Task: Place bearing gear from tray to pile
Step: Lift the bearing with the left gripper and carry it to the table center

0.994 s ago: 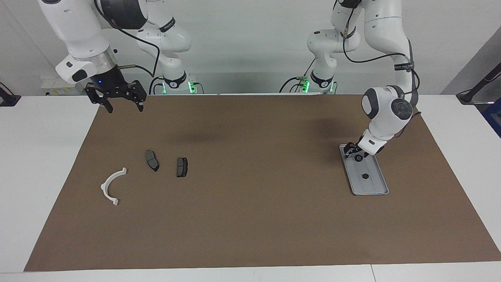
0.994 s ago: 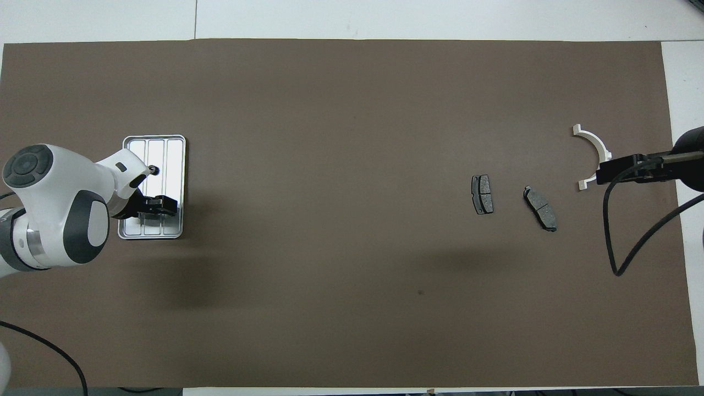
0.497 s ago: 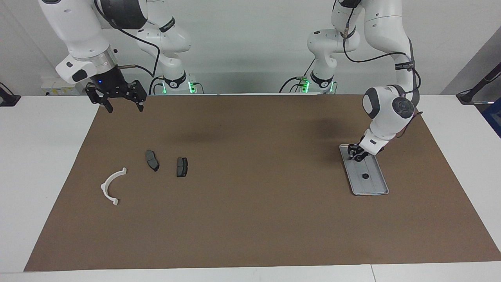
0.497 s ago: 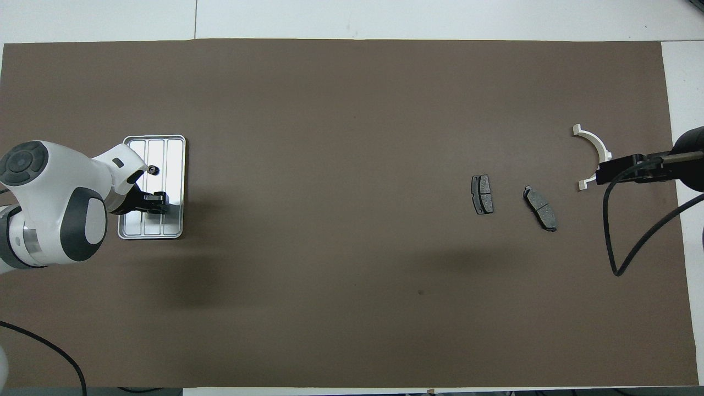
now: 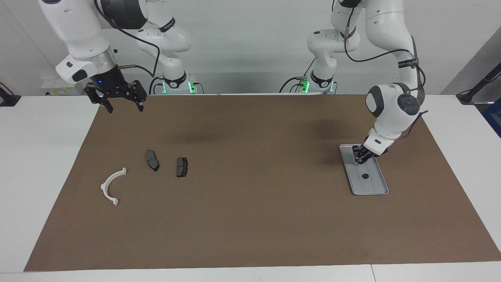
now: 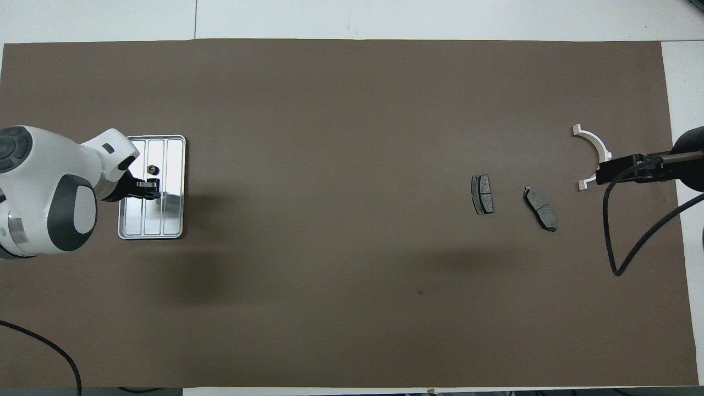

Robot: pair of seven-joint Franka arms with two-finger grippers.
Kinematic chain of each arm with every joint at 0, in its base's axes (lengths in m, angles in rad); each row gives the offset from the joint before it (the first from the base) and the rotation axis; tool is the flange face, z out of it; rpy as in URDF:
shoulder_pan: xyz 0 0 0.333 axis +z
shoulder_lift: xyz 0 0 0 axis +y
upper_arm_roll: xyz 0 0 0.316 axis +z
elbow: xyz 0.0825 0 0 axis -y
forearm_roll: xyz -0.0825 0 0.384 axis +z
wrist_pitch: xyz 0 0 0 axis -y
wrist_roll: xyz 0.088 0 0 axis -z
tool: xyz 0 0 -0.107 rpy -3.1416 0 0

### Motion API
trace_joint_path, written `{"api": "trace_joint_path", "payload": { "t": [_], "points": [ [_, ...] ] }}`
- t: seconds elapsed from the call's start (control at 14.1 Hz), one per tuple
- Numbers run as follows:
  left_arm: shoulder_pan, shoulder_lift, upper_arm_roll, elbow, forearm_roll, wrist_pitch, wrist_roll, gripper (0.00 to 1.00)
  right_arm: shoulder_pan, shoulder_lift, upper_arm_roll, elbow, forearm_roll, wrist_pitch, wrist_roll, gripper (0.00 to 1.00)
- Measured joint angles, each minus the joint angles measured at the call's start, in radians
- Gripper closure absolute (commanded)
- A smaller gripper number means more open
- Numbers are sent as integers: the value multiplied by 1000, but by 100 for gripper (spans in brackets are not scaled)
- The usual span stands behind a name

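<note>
Left jaws, drawn narrow, hang low over the ribbed silver-grey metal tray [image 5: 376, 188], grip unclear; a small dark bearing gear [image 5: 364, 176] lies there. Right jaws wait wide over the bench.

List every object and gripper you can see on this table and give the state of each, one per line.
Tray: flat on the mat, one gear in it.
Bearing gear: lying in the tray, untouched.
Left gripper: low over the tray.
Right gripper: open, raised, waiting.
White arc: flat on the mat.
Brake pad beside the arc: flat on the mat.
Other brake pad: flat, apart from the first.
</note>
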Motion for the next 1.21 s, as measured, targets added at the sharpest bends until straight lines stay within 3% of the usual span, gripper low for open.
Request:
{"api": "trace_joint_path", "payload": {
  "t": [0.21, 0.43, 0.64, 0.92, 1.21],
  "points": [
    [-15, -7, -6, 157, 0, -162, -52, 100, 0, 0, 0, 0, 0, 0, 0, 0],
    [-91, -11, -16, 215, -1, -236, -181, 100, 0, 0, 0, 0, 0, 0, 0, 0],
    [-268, -11, -23, 229, -1, -290, -391, 100, 0, 0, 0, 0, 0, 0, 0, 0],
    [-503, -2, -27, 249, -1, -263, -678, 100, 0, 0, 1, 0, 0, 0, 0, 0],
    [-610, 142, -25, 360, 0, -231, -807, 100, 0, 0, 1, 0, 0, 0, 0, 0]
  ]
}}
